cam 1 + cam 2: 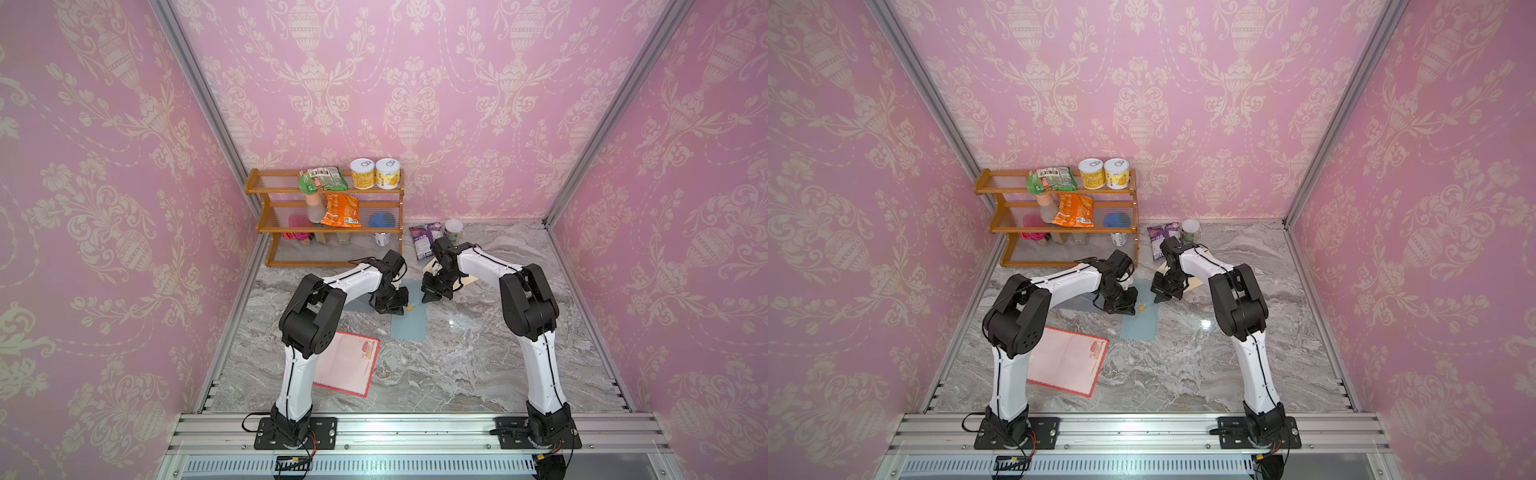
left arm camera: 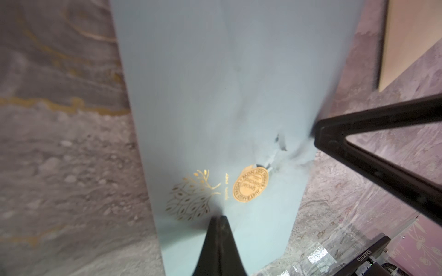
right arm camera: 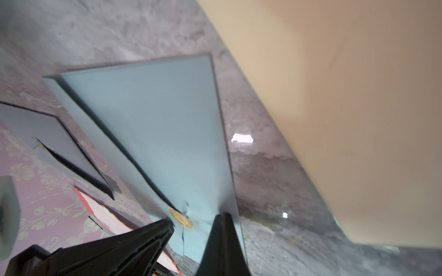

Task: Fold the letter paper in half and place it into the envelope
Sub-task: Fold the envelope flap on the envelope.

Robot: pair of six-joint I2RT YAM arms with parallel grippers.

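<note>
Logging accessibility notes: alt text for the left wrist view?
A pale blue envelope with a gold seal sticker lies on the marble tabletop. The shut left gripper touches it beside a gold tree emblem; the right gripper meets its edge.

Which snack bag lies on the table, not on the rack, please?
The purple bag; the green bag and orange bag rest on the wooden rack shelves.
</note>
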